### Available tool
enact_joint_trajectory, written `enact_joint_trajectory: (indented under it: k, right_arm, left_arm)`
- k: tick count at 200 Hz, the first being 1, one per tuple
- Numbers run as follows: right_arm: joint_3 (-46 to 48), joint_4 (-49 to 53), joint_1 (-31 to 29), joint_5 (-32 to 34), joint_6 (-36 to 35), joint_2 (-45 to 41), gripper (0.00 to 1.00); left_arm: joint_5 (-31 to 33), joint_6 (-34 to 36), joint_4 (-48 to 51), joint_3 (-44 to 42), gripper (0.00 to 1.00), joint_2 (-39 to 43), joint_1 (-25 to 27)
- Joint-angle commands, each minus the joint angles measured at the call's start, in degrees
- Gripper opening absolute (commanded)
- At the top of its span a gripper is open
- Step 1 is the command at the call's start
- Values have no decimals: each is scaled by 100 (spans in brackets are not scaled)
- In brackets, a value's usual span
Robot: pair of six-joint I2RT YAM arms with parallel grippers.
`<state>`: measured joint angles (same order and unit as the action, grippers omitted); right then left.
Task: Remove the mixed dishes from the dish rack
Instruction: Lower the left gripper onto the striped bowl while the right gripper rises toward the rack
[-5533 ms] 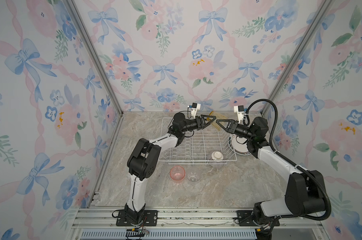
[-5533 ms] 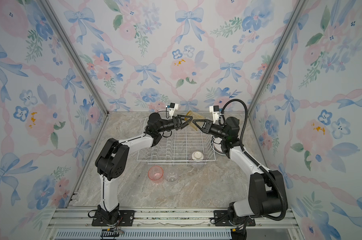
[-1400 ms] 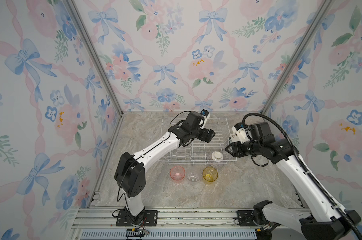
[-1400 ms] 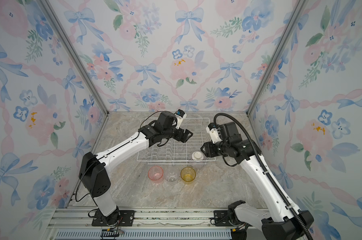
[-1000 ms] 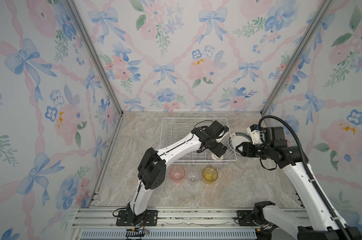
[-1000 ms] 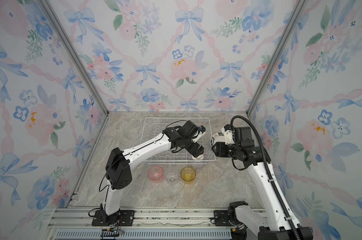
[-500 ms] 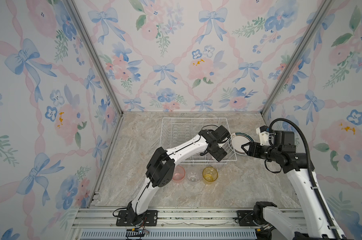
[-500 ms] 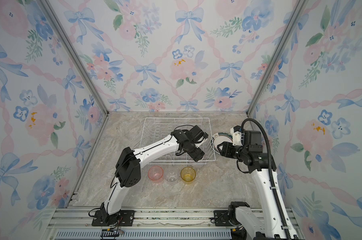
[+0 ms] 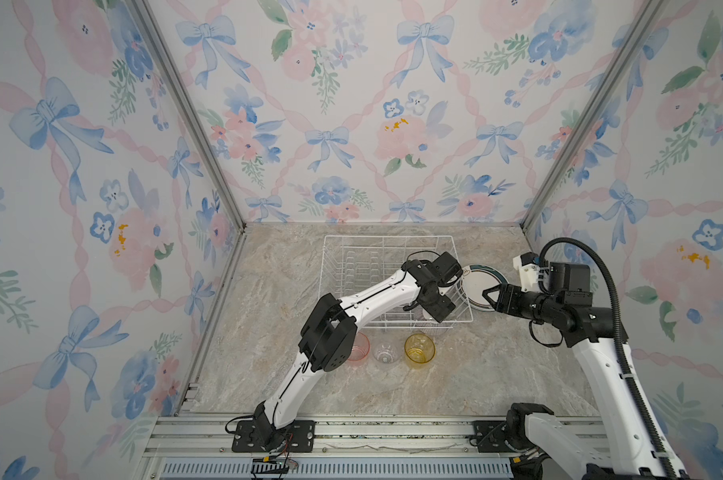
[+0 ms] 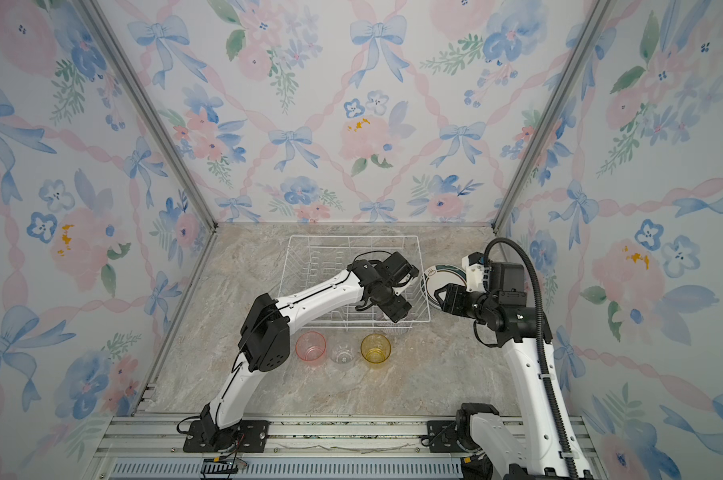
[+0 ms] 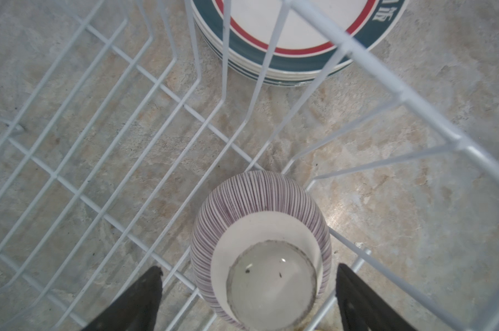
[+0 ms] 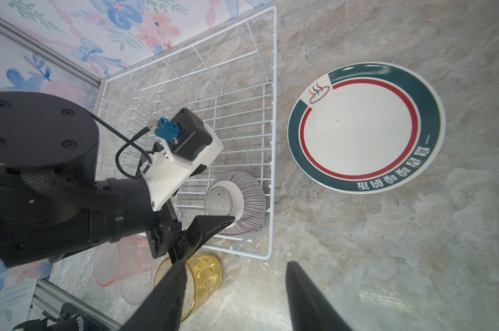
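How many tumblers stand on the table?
3, in a row before the dish rack: pink tumbler left, clear tumbler middle, yellow tumbler right. I see no others.

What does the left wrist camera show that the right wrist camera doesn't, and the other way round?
Left wrist only: the plates form a stack, their edges layered behind the dish rack wires. Right wrist only: the pink tumbler, clear tumbler and yellow tumbler standing outside the rack, the top plate's whole face, and the open right gripper holding nothing. Both: the upturned striped bowl in a rack corner, the open left gripper with a finger either side of it, and plates on the marble table outside the rack.
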<state>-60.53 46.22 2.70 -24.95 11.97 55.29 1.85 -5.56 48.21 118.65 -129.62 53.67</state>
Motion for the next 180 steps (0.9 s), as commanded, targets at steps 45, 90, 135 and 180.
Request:
enact_joint_trajectory:
  k: [45, 90, 135, 180]
  right_arm:
    - [130, -58, 103, -159, -54, -111, 58]
    - [162, -86, 106, -221, -37, -91, 59]
    - [221, -174, 101, -299, 16, -63, 59]
    - [256, -157, 105, -300, 8, -82, 59]
  left_arm:
    - [202, -6, 146, 189, 88, -283, -21]
    - [394, -6, 146, -91, 87, -53, -157]
    - [513, -15, 153, -228, 87, 112, -315]
    - [531, -25, 146, -272, 86, 134, -469]
